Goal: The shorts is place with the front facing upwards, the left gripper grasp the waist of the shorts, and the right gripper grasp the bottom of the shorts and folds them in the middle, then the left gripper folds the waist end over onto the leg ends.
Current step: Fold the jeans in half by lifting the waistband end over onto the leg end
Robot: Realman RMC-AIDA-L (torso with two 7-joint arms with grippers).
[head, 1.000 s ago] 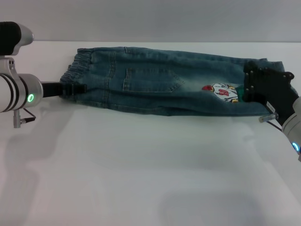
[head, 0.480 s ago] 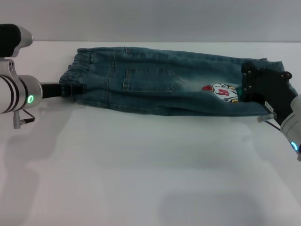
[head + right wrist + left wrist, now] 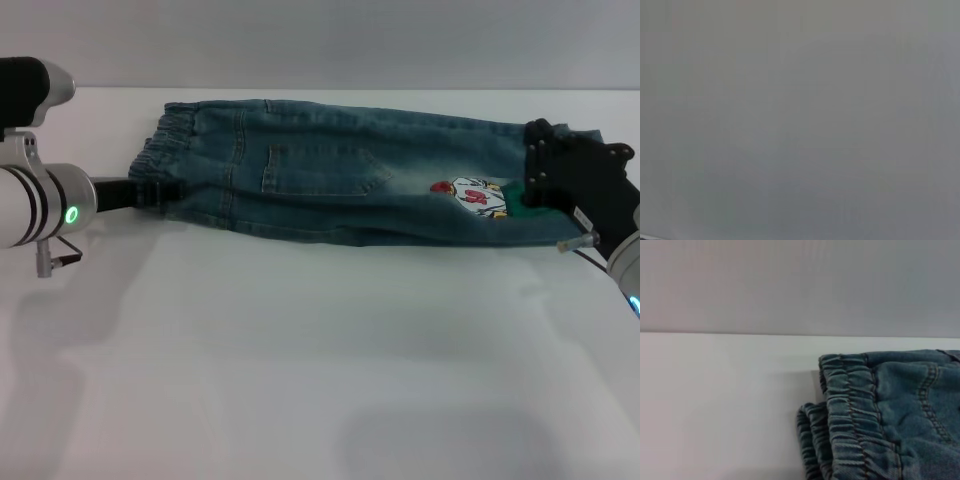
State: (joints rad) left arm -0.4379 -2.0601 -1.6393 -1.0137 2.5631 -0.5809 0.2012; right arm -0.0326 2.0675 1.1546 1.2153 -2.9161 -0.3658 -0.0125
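The blue denim shorts (image 3: 340, 170) lie folded lengthwise on the white table (image 3: 320, 350), with the elastic waist (image 3: 160, 140) at the left and the leg ends at the right. A cartoon patch (image 3: 478, 196) shows near the leg ends. My left gripper (image 3: 162, 191) is at the near corner of the waist, still open. The left wrist view shows the gathered waistband (image 3: 855, 410) in two layers. At the leg ends, my right gripper (image 3: 530, 165) is shut over the hem. Only grey blur fills the right wrist view.
A pale wall runs behind the table's far edge (image 3: 320, 88). Bare white tabletop stretches in front of the shorts.
My right gripper has barely moved. The left arm has barely moved. The shorts have stayed in place.
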